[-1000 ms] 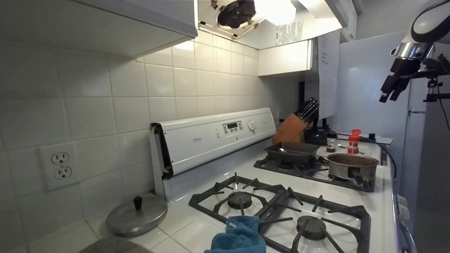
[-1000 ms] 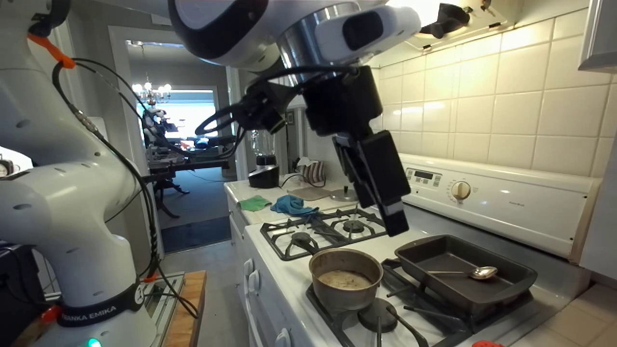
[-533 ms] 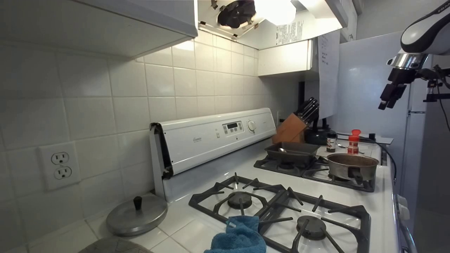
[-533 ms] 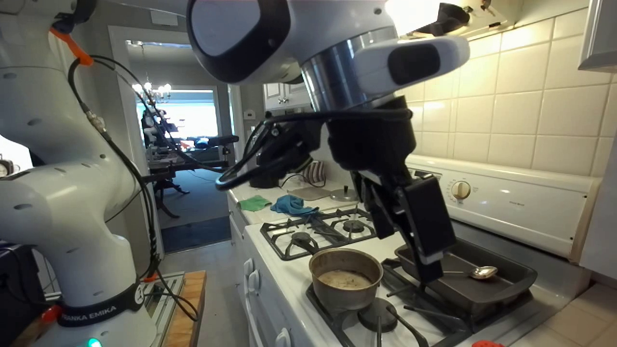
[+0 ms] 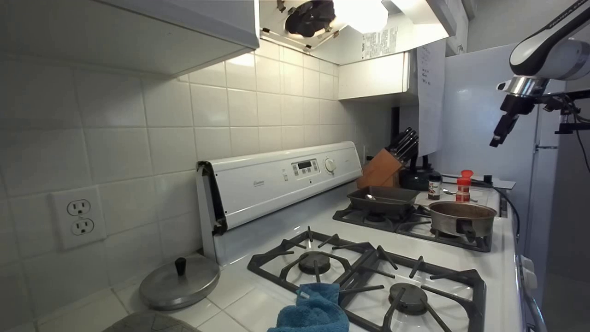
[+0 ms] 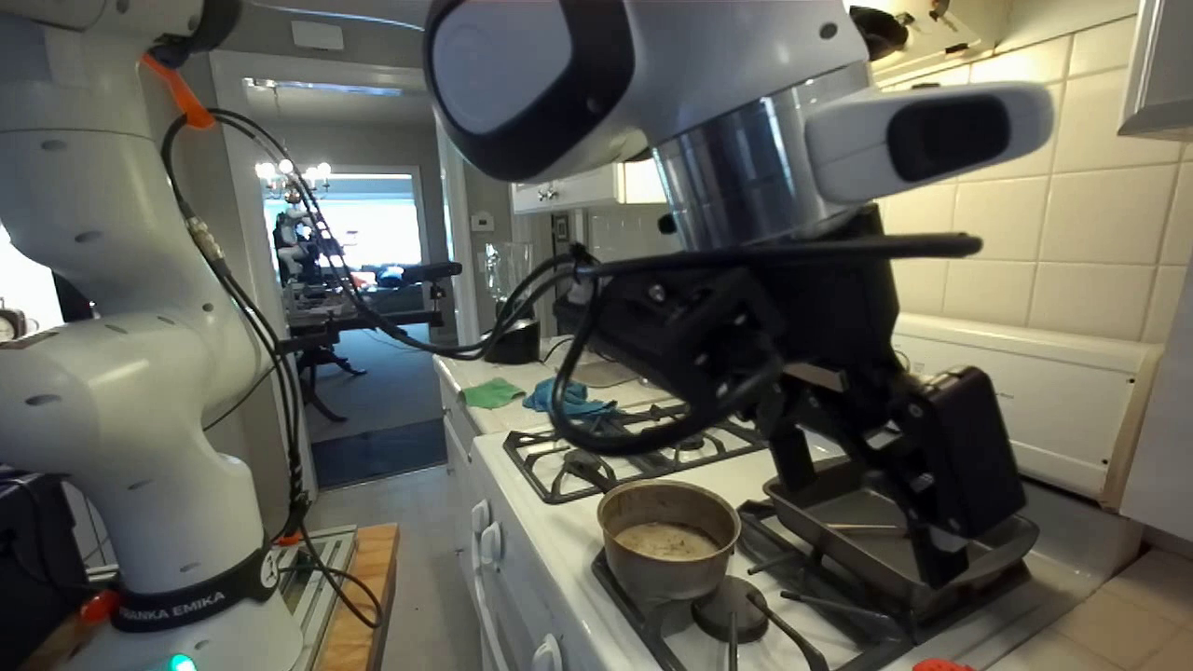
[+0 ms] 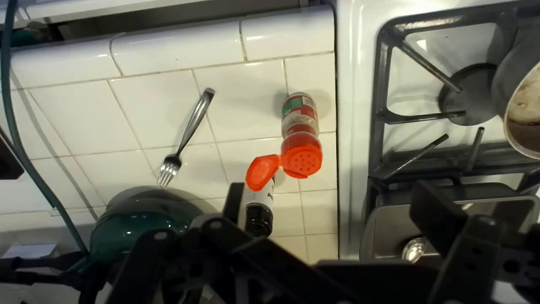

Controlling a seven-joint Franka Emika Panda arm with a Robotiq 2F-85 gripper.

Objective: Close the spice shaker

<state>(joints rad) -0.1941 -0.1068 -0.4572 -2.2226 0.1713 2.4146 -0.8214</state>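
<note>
Pincer (image 7: 330, 197) spread wide, pinching nothing, well above the level of the stove (image 7: 353, 105). On the stove, baking pan (image 7: 388, 232): possible snag for one jaw during a descent so wide. On the bench (image 7: 249, 105) just beside the stove, spice shaker (image 7: 300, 122), upright, red flip lid (image 7: 261, 171) open on the side away from the stove. Chief risk, by judgement: toppling toward the stove, from shoving the lid sideways rather than over and down, without a brace on so slim a body. Slightly farther from the stove, dark-capped bottle (image 7: 259, 213): perhaps a knock, from swinging low behind the lid. Well apart from the stove, fork (image 7: 189, 133): probably no hindrance.
</note>
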